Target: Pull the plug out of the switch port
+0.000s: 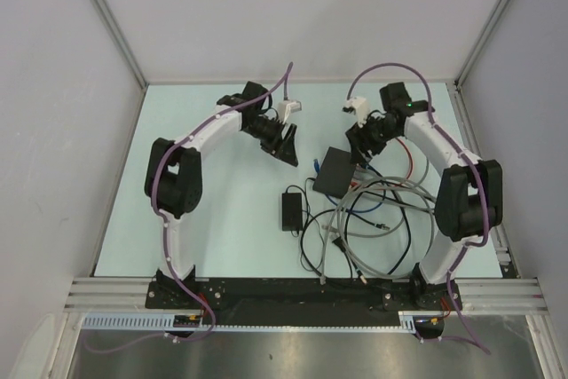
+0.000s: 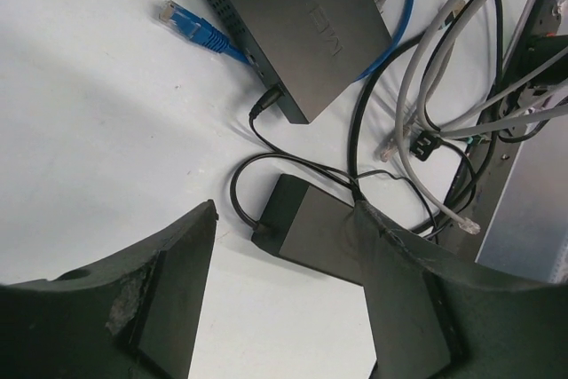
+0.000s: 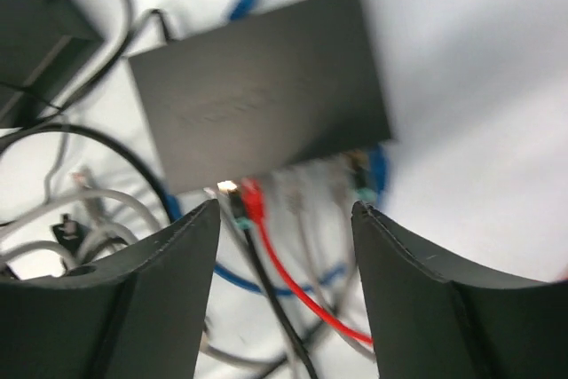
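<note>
The switch (image 1: 337, 172) is lying flat right of the table's centre, with a red cable (image 3: 266, 241) and others running into its right edge. A blue Ethernet plug (image 2: 191, 26) is lying loose on the table just beside its left side. The right gripper (image 3: 284, 210) is hovering over the port edge with its fingers apart and nothing between them. The left gripper (image 2: 286, 209) is hanging over bare table beyond the power adapter (image 2: 311, 232), also spread and holding nothing.

The adapter (image 1: 291, 210) lies left of the switch (image 1: 337, 171).
</note>
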`<act>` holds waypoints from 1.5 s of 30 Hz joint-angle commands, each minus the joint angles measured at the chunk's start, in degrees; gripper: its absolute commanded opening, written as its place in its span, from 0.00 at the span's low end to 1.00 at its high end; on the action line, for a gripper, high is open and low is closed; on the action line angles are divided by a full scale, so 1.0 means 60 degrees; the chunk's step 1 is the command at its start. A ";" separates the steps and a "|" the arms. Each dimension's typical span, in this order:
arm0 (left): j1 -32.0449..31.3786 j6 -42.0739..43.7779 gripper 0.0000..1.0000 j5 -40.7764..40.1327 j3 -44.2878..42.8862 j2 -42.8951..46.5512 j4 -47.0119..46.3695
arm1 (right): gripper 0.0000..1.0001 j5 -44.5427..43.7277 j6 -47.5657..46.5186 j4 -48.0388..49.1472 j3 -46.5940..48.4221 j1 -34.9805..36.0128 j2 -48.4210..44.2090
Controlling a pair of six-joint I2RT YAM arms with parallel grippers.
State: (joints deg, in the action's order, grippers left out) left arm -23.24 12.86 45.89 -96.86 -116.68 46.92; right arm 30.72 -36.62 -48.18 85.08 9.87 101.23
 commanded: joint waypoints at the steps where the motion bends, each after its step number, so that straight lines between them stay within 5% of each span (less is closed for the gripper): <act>1: -0.0037 -0.0226 0.69 0.0380 -0.0335 -0.0108 0.0015 | 0.64 0.0198 0.0493 0.1337 -0.0775 0.0552 0.0090; 8: -0.0022 0.0446 0.75 0.0161 0.0276 0.0272 0.0106 | 0.54 0.0432 0.1225 0.1570 -0.0820 0.0889 0.1159; 13: -0.0168 0.2084 0.81 -0.0994 0.2386 0.2044 -0.2528 | 0.41 0.0753 0.1474 0.1337 -0.0820 0.0904 0.1804; 19: -0.0373 0.4049 0.82 -0.1861 0.2053 0.2104 -0.2341 | 0.26 0.1338 0.1739 0.0517 -0.0718 0.0890 0.2770; 28: -0.1514 0.6657 0.77 -0.2828 0.1380 0.1826 -0.1932 | 0.20 0.1589 0.1767 0.0326 -0.0732 0.0788 0.3313; 36: -0.2160 0.6822 0.64 -0.3108 0.1086 0.0830 -0.1639 | 0.14 0.1941 0.2748 0.0955 -0.0718 0.0026 0.3811; 45: -0.2307 0.6938 0.63 -0.2478 0.0852 0.0259 -0.1726 | 0.13 0.2219 0.2896 0.0955 -0.0732 -0.0238 0.4134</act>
State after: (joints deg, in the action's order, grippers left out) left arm -36.62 51.55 27.53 -88.23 -113.97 36.16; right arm 54.96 -16.51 -44.29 82.32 8.47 121.73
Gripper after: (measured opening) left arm 0.650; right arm 0.131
